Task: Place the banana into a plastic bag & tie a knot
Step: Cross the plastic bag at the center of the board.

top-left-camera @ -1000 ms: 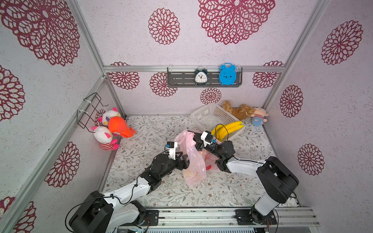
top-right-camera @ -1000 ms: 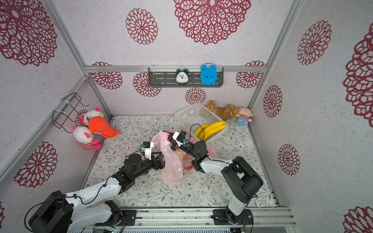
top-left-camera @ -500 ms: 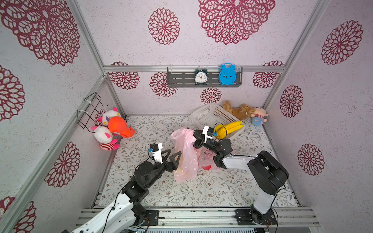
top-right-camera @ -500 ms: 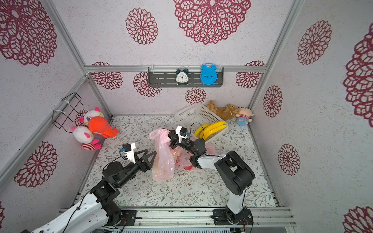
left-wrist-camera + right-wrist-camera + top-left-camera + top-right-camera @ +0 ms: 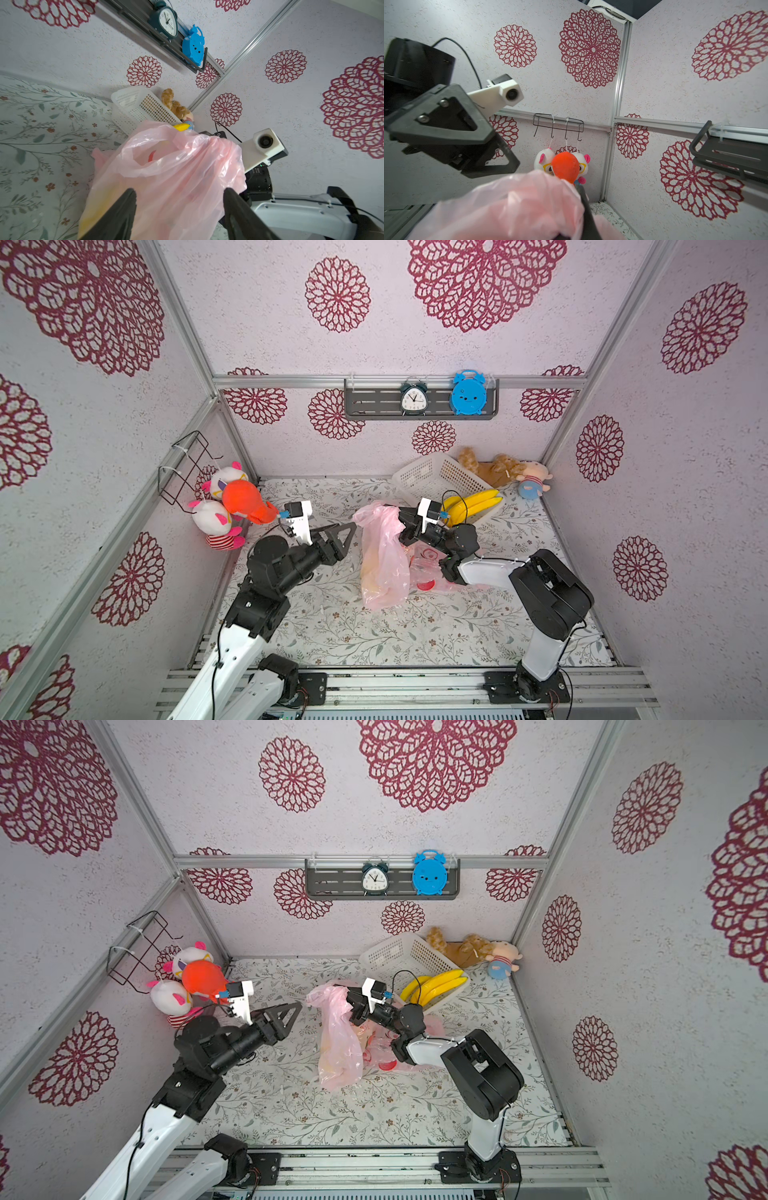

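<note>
A pink plastic bag [image 5: 384, 560] [image 5: 338, 1044] hangs over the floral table, bunched at its top. My right gripper [image 5: 402, 517] [image 5: 352, 997] is shut on that top; in the right wrist view the bag [image 5: 508, 207] hides most of the right gripper [image 5: 577, 204]. A yellowish banana [image 5: 374, 583] [image 5: 91, 216] shows through the bag's lower part. My left gripper [image 5: 352, 527] [image 5: 297, 1007] is open just left of the bag's top. In the left wrist view its fingers [image 5: 128, 199] frame the bag [image 5: 166, 166], and the left gripper [image 5: 179, 190] holds nothing.
A white basket [image 5: 432, 477] at the back right holds a bunch of bananas [image 5: 473, 504]. Plush toys [image 5: 498, 468] lie behind it. More plush toys [image 5: 232, 506] hang on the left wall. Loose pink plastic with red print [image 5: 424, 576] lies under the right arm.
My left gripper has drawn back left from the bag's middle and risen to the level of its top, jaws slightly narrower. The right gripper has shifted the bag a little left.
</note>
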Robot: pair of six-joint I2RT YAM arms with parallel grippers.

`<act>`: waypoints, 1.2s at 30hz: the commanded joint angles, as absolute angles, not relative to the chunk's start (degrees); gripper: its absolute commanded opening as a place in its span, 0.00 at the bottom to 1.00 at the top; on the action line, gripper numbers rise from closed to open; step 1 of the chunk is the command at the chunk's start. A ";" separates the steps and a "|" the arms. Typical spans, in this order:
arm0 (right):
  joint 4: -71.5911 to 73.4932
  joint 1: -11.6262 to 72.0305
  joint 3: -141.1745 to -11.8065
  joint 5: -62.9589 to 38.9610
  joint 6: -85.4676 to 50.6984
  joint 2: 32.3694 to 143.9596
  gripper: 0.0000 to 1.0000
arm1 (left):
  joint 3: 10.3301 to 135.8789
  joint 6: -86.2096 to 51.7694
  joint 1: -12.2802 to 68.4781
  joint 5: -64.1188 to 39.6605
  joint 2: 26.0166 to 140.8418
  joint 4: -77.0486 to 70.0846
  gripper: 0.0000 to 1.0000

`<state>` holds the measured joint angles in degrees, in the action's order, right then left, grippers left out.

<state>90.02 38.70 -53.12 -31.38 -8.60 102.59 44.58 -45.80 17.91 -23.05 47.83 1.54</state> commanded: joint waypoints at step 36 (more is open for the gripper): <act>86.57 39.11 -52.56 -35.18 -1.50 102.28 0.00 | 32.09 -85.27 18.28 -42.70 75.09 -63.17 0.90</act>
<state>85.12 38.85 -52.58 -36.07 -2.42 102.59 33.23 -77.28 17.17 -41.45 76.09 -57.17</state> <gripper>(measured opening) 0.051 0.902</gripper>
